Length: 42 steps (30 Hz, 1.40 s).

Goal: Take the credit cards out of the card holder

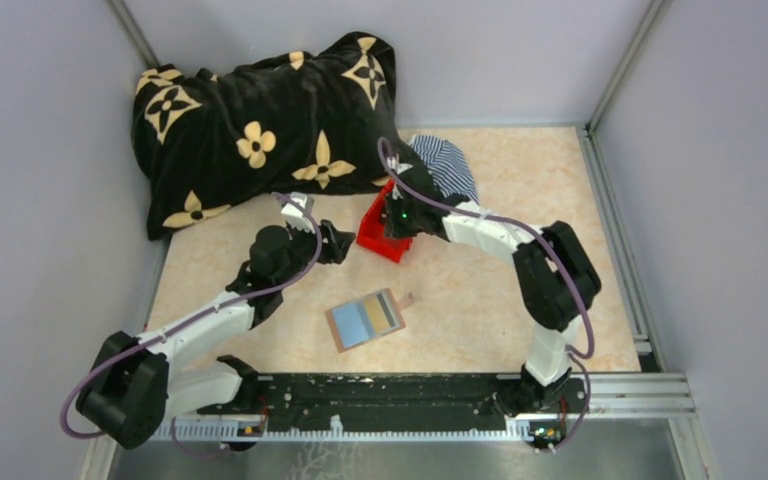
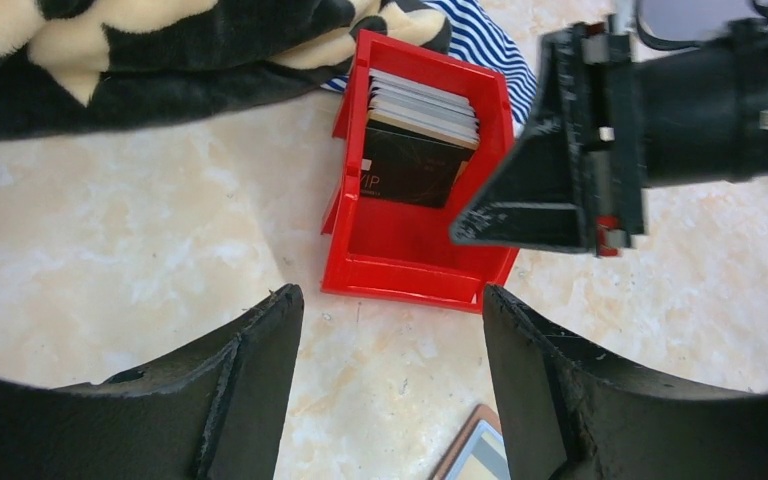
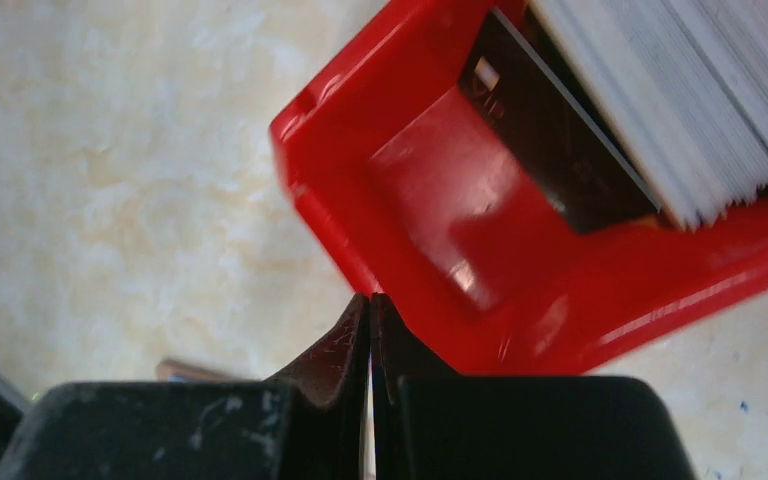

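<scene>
The card holder (image 1: 365, 318) lies open and flat on the table in front of both arms. It shows a light blue credit card (image 1: 345, 322), tan slots and a grey card. One corner of the card holder (image 2: 480, 452) shows in the left wrist view. My left gripper (image 1: 348, 243) (image 2: 390, 295) is open and empty, pointing at the red box (image 2: 415, 250). My right gripper (image 1: 398, 233) (image 3: 370, 300) hangs over that box's near rim, shut, with nothing visible between its fingers.
The red open-top box (image 1: 378, 232) (image 3: 520, 260) holds an upright stack of cards (image 2: 422, 108) (image 3: 680, 90), a black one in front. A black flower-patterned blanket (image 1: 260, 130) and a striped cloth (image 1: 445, 165) lie behind it. Grey walls enclose the table.
</scene>
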### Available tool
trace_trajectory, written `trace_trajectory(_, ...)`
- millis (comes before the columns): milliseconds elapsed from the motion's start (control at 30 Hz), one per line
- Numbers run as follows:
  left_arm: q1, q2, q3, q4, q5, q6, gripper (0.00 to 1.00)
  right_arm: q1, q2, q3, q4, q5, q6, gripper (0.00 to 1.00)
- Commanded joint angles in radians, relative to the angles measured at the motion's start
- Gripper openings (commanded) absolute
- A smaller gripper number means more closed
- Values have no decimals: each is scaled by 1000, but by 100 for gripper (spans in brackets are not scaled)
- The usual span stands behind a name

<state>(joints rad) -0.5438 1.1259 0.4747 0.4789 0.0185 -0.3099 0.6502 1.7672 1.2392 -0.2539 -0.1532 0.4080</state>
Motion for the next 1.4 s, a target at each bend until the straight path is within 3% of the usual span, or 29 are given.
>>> trace_trajectory(0, -4, -4, -20, 30, -21, 1, 72, 28, 106, 151, -32, 121, -40, 0)
trace_trajectory(167, -4, -8, -23, 16, -38, 25, 73, 32, 206, 228, -65, 132, -54, 0)
trace_trajectory(300, -5, -15, -31, 10, -57, 35, 72, 44, 202, 199, -63, 126, -61, 0)
trace_trajectory(700, -4, 44, -20, 59, -31, 24, 73, 47, 26, -54, -32, 125, -40, 0)
trace_trajectory(1000, -4, 111, -6, 110, 10, 3, 74, 47, -37, -25, -27, 93, -57, 0)
trace_trajectory(1033, -4, 112, -9, 117, 10, 3, 76, 46, -40, -7, -36, 93, -61, 0)
trace_trajectory(1100, -4, 113, -8, 115, 14, -9, 94, 46, -61, 17, -48, 96, -64, 0)
trace_trajectory(1200, -4, 114, -1, 89, 34, -46, 95, 47, -124, 25, -47, 106, -66, 2)
trace_trajectory(1367, -1, 84, -72, 99, 98, -240, 100, 57, -290, -55, -20, 125, -58, 10)
